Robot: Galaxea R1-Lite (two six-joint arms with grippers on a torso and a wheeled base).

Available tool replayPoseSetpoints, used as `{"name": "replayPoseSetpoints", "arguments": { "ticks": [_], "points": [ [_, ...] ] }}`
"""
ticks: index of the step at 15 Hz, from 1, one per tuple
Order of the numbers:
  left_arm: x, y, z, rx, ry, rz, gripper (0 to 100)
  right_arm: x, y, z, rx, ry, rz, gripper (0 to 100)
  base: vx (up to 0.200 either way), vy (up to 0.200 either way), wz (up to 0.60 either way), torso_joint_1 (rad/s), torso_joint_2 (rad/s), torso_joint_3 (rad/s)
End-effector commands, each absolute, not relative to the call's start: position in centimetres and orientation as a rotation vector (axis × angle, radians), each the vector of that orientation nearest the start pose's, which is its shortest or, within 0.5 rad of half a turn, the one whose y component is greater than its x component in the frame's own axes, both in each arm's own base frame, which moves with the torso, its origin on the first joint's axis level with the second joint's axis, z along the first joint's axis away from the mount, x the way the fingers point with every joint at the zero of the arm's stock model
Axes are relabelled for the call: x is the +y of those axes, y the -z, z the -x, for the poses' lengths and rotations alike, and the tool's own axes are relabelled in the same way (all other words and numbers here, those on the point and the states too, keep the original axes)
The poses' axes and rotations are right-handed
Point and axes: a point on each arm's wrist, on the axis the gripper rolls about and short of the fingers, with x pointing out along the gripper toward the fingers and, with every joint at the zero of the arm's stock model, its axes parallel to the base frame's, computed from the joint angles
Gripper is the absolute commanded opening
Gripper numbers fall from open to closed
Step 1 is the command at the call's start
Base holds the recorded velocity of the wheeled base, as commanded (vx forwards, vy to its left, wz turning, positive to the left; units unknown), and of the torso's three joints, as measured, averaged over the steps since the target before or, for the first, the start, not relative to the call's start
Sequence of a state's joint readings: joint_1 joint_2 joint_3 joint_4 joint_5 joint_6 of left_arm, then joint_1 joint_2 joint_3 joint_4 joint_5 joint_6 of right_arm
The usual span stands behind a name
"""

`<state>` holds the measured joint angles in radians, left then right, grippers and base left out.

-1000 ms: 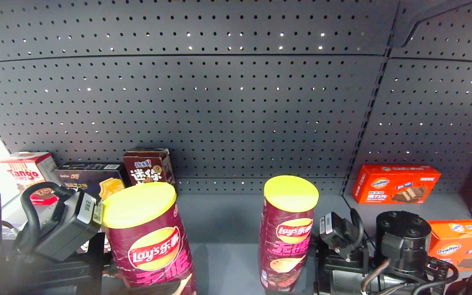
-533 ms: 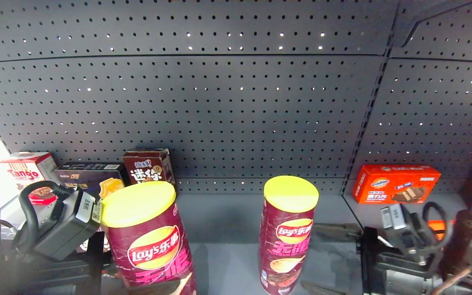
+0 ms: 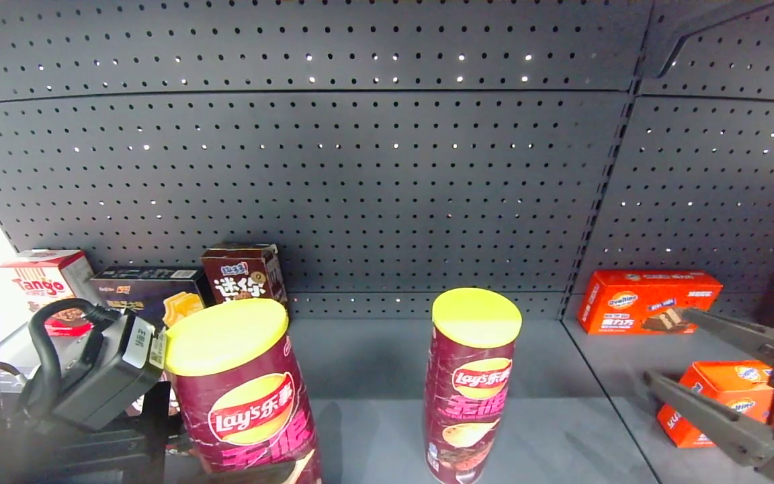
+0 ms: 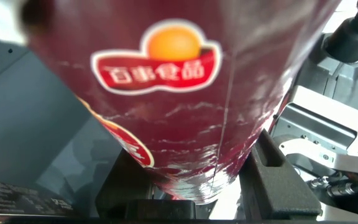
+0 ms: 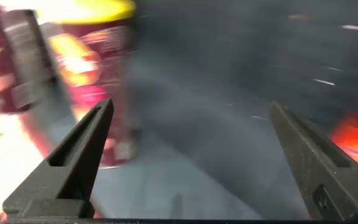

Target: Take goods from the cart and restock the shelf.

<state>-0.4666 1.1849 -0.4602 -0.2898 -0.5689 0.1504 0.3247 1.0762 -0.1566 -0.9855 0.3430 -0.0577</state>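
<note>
Chip can (image 3: pixel 242 390), lower left of frame, slightly tilted, clamped between the fingers of the left gripper (image 4: pixel 194 186). A second can (image 3: pixel 471 383) stands upright on the shelf (image 3: pixel 373 363) at lower centre. Right gripper (image 3: pixel 669 344), lower right, fingers spread wide and empty, in front of an orange box (image 3: pixel 736 393).

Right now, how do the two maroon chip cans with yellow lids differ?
The left maroon chip can is gripped by the left claw; the right maroon chip can stands on the grey shelf, free of any claw. The left one is nearer the camera and looks bigger. Both have maroon bodies and yellow lids.
</note>
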Motion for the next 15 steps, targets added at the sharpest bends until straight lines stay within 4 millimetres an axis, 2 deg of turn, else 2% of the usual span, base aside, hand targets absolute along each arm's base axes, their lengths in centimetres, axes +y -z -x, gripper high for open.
{"name": "replayPoseSetpoints", "arguments": {
  "ticks": [1, 3, 4, 6, 7, 9, 11, 12, 15],
  "points": [
    [-8.1, -17.7, -13.5, 0.374, 1.050, -0.111, 0, 2.2, -17.4, -8.0, -0.180, -0.500, 0.050, 100, 0.000, 0.000, 0.00, 0.000, 0.00, 0.000],
    [-8.2, -17.8, -13.5, 0.372, 1.052, -0.111, 0, 0.8, -15.7, -5.7, -0.181, -0.331, 0.067, 100, 0.000, 0.000, 0.00, 0.000, 0.00, 0.000],
    [-8.2, -17.7, -13.5, 0.376, 1.053, -0.111, 0, 0.6, -15.6, -5.3, -0.178, -0.296, 0.068, 100, 0.000, 0.000, 0.00, 0.000, 0.00, 0.000],
    [-8.2, -17.9, -13.5, 0.368, 1.056, -0.112, 0, 0.4, -14.2, -2.7, -0.156, -0.208, 0.072, 100, 0.000, 0.000, 0.00, 0.000, 0.00, 0.000],
    [-8.3, -18.1, -13.6, 0.355, 1.057, -0.114, 0, 0.6, -12.7, -0.7, -0.149, -0.182, 0.074, 100, 0.000, 0.000, 0.00, 0.000, 0.00, 0.000],
    [-8.3, -18.7, -13.8, 0.335, 1.055, -0.115, 0, 1.0, -9.7, 1.7, -0.123, -0.138, 0.075, 100, 0.000, 0.000, 0.00, 0.000, 0.00, 0.000],
    [-8.4, -19.0, -13.7, 0.317, 1.060, -0.120, 0, 0.6, -9.1, 1.5, -0.045, 0.023, 0.066, 100, 0.000, 0.000, 0.00, 0.000, 0.00, 0.000],
    [-8.4, -19.1, -13.7, 0.311, 1.060, -0.121, 0, 0.4, -8.0, 1.5, 0.066, 0.099, 0.057, 100, 0.000, 0.000, 0.00, 0.000, 0.00, 0.000],
    [-8.2, -19.3, -13.4, 0.300, 1.058, -0.122, 0, 0.3, -7.6, 1.6, 0.101, 0.141, -0.002, 100, 0.000, 0.000, 0.00, 0.000, 0.00, 0.000]
  ]
}}
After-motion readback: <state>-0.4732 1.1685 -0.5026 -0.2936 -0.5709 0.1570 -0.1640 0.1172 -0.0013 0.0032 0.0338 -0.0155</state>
